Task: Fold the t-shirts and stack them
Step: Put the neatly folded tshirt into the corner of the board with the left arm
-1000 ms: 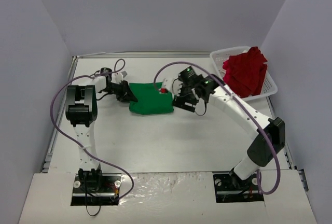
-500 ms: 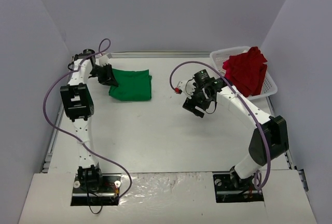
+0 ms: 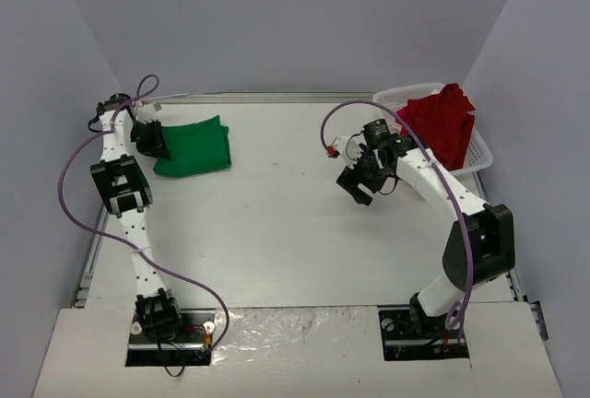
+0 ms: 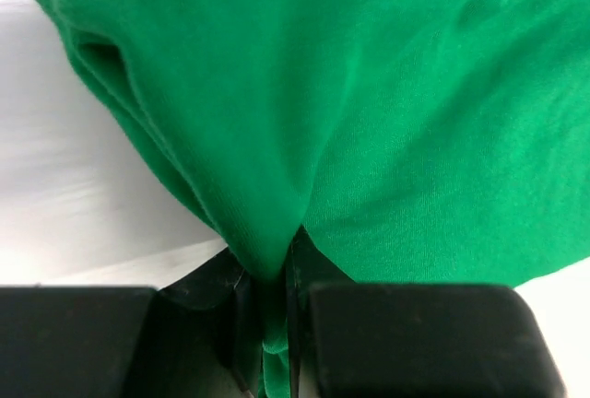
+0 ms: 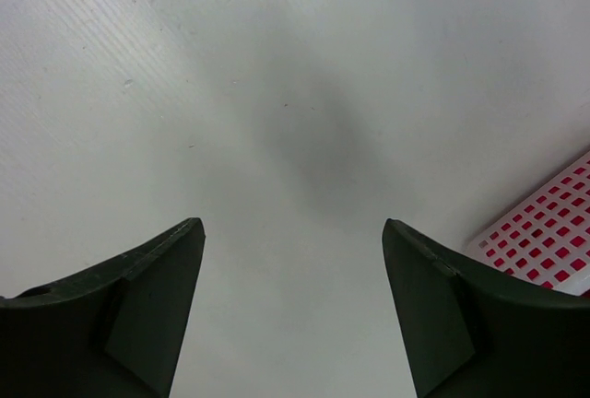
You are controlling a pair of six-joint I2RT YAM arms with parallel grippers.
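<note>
Top external view, ten o'clock on the table [image 3: 277, 232]: green t-shirt [image 3: 192, 147], folded into a flat, roughly square pad, lying on the white surface. Pinched at its nine o'clock edge by the left gripper [image 3: 152, 140], jaws drawn narrow on the cloth. From the left wrist camera: black fingers [image 4: 415, 333] pressed close either side of a thin ridge of green fabric, the rest of the shirt spreading toward twelve o'clock in soft creases.

At two o'clock: red t-shirt [image 3: 438, 129], unfolded, heaped in the white basket [image 3: 398, 97] and rising above its rim. Well apart from the green one.

Just off the basket toward eight o'clock: right gripper [image 3: 356, 192], hanging over bare table, jaws spread wide, gripping nothing. From the right wrist camera: only white tabletop between the two dark fingers, a corner of lattice at four o'clock with red showing through its holes.
</note>
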